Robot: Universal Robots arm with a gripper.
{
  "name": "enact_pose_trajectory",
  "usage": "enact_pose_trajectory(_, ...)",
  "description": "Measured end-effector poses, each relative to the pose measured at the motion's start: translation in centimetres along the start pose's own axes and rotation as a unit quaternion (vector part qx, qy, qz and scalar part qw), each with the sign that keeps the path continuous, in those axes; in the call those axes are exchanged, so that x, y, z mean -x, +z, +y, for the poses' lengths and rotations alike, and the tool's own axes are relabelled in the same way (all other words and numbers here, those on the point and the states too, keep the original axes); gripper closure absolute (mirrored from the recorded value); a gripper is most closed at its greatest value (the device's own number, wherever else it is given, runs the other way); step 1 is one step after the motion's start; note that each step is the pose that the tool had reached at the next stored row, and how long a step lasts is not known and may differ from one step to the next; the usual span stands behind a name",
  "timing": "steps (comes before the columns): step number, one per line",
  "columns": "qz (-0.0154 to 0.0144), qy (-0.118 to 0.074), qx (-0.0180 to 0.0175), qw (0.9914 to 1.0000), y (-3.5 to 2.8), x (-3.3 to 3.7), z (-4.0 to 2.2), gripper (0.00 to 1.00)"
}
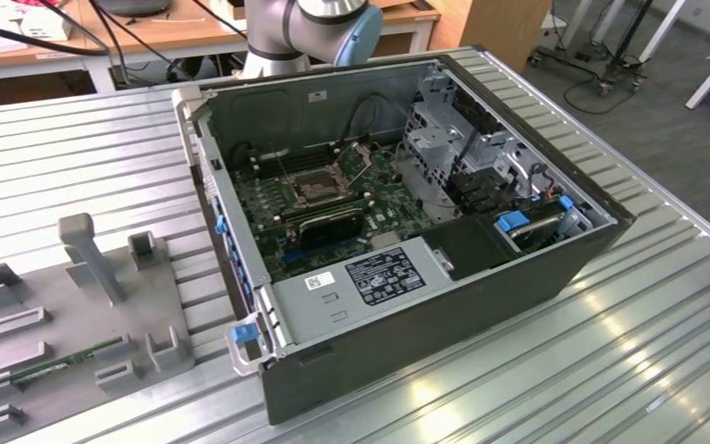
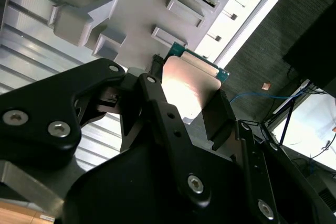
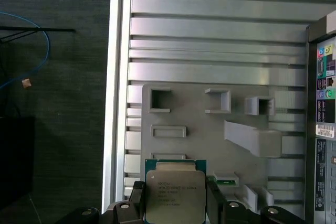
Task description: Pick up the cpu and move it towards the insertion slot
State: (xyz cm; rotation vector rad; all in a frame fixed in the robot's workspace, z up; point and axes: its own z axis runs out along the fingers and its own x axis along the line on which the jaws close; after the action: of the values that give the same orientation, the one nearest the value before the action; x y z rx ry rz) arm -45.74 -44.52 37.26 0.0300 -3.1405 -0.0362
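Note:
The cpu (image 3: pixel 175 192) is a flat square chip with a silvery top and a thin green edge. In both wrist views it sits between my black fingers (image 3: pixel 214 201), lifted above the grey tray (image 3: pixel 210 129). My gripper (image 3: pixel 175 205) is shut on the cpu (image 2: pixel 191 85), one finger on each of two opposite edges (image 2: pixel 153 103). The insertion slot (image 1: pixel 318 188) is a square socket with a silver frame on the green motherboard (image 1: pixel 368 199), inside the open computer case in the exterior view. The grey tray (image 1: pixel 71 314) lies at the exterior view's left, apart from the case.
The open case (image 1: pixel 454 277) has tall walls around the motherboard, with a power supply (image 1: pixel 373 277) and drive cages (image 1: pixel 454 148) beside it. A green memory stick (image 1: pixel 66 361) rests in the tray, which also has upright posts (image 1: pixel 84 250). The ribbed metal table (image 1: pixel 602 370) ends near the tray (image 3: pixel 118 77).

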Motion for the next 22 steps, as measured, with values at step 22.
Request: enact_pose_trajectory(22, -0.0001, 0.000, 0.0000, 1.00000, 0.01, 2.36, -0.05, 0.45)
